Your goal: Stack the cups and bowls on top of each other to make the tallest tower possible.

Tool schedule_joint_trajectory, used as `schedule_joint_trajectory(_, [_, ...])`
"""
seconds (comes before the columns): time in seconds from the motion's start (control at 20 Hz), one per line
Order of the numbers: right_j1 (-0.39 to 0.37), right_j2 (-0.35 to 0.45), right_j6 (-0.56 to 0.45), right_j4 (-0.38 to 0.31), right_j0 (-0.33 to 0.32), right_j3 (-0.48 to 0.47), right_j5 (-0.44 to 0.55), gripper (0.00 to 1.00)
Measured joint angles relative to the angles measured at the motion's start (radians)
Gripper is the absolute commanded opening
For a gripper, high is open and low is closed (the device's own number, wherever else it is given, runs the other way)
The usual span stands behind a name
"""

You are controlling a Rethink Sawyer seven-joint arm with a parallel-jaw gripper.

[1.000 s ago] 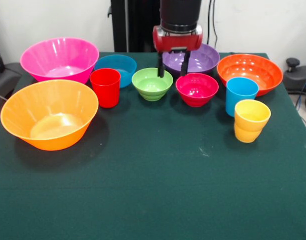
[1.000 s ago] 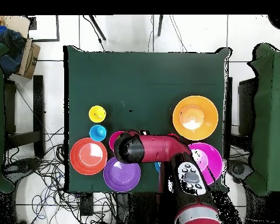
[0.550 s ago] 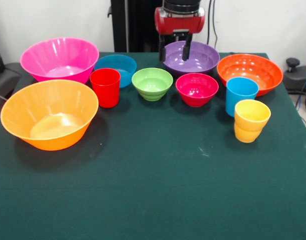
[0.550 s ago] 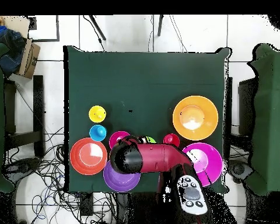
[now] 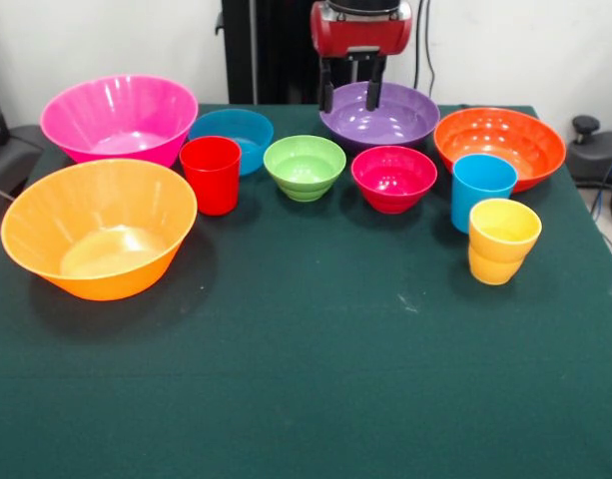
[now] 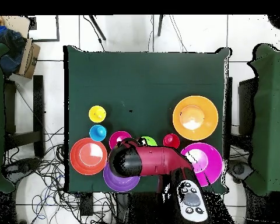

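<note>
Purple bowl (image 5: 379,116) sits below the empty, spread gripper (image 5: 350,97); a shallow rim pinch could let it slip.

Overhead: purple bowl (image 6: 120,179) largely covered by the red arm (image 6: 148,161); blue bowl fully hidden beneath it. Front: arm cut off at top edge.

Front and overhead cameras share 1 table (image 5: 315,359).
</note>
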Motion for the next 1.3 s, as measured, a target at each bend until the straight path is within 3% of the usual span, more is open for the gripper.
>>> schedule_joint_trajectory(0.7, [0.001, 0.000, 0.005, 0.019, 0.000, 0.003, -0.002, 1.00])
schedule_joint_trajectory(0.95, [0.001, -0.030, 0.067, 0.081, 0.023, 0.021, -0.044, 1.00])
schedule_joint_trajectory(1.3, [-0.001, -0.125, 0.294, 0.240, 0.121, 0.084, -0.093, 1.00])
